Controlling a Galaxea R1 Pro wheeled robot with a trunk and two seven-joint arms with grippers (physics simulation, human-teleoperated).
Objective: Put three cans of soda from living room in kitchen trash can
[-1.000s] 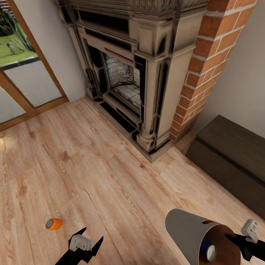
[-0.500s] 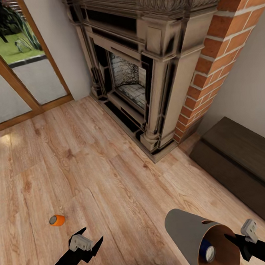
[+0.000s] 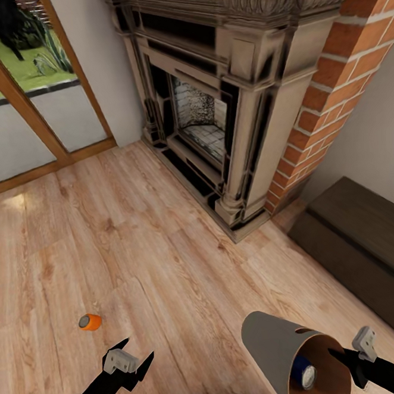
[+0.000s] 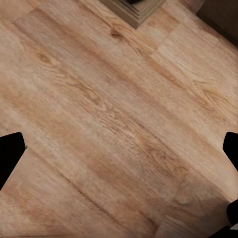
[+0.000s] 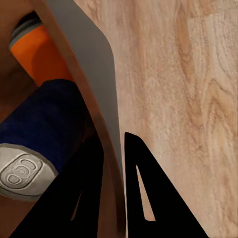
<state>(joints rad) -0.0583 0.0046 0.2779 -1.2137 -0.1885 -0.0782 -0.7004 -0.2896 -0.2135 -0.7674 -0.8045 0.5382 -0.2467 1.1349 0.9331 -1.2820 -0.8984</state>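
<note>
Here: right gripper (image 5: 113, 148) pinching the rim of the tipped tash can (image 3: 271, 346), blue can (image 5: 42, 136) and orange can (image 5: 42, 54) inside. Left gripper (image 3: 134, 356) spread wide, empty. Third orange can (image 3: 89, 321) lying on the wood floor (image 3: 167, 271), near left, just beyond the left gripper.

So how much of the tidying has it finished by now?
Two cans look collected: a blue can and an orange can lie inside the bin. The right tool grips the bin's rim, holding it tipped. Another orange can lies on the wood floor ahead of the open left tool, not yet picked up.
</note>
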